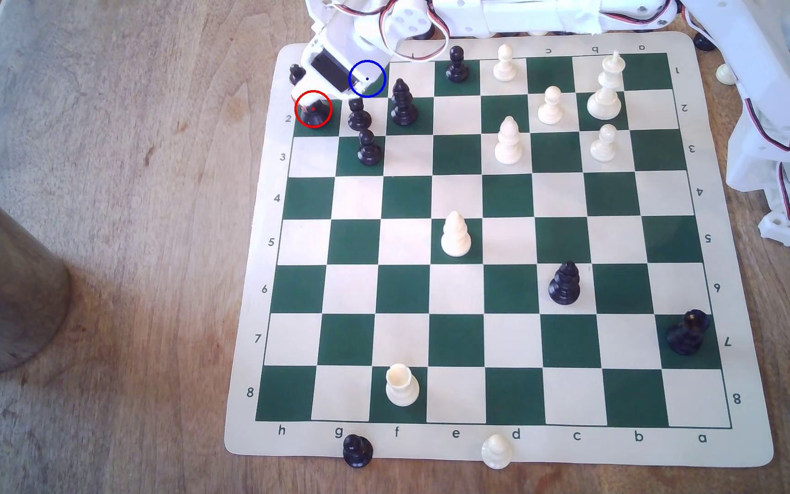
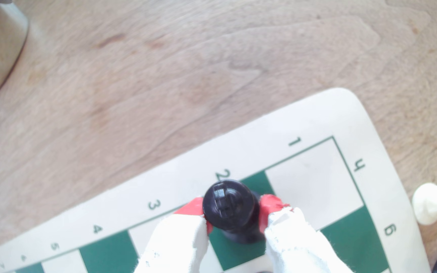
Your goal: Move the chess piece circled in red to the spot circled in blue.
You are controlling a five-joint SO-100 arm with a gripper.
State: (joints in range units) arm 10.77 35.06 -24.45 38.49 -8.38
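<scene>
The chess piece (image 1: 315,118) stands on the green corner-side square ringed in red, at the far left of the exterior view; the arm hides most of it. In the wrist view its round black top (image 2: 228,204) sits between my two red fingertips (image 2: 192,208), which press against it from both sides. My gripper (image 1: 312,108) is shut on it, with the base still resting on its square. The spot (image 1: 377,88), a green square ringed in blue, lies one square diagonally away toward the mat's far edge and is partly covered by my wrist.
Two black pawns (image 1: 359,116) (image 1: 368,149) and a black bishop (image 1: 402,104) stand close on the exterior view's right of the held piece. Another black pawn (image 1: 296,73) sits just off the mat's corner. A wooden cylinder (image 1: 3,285) stands at the left.
</scene>
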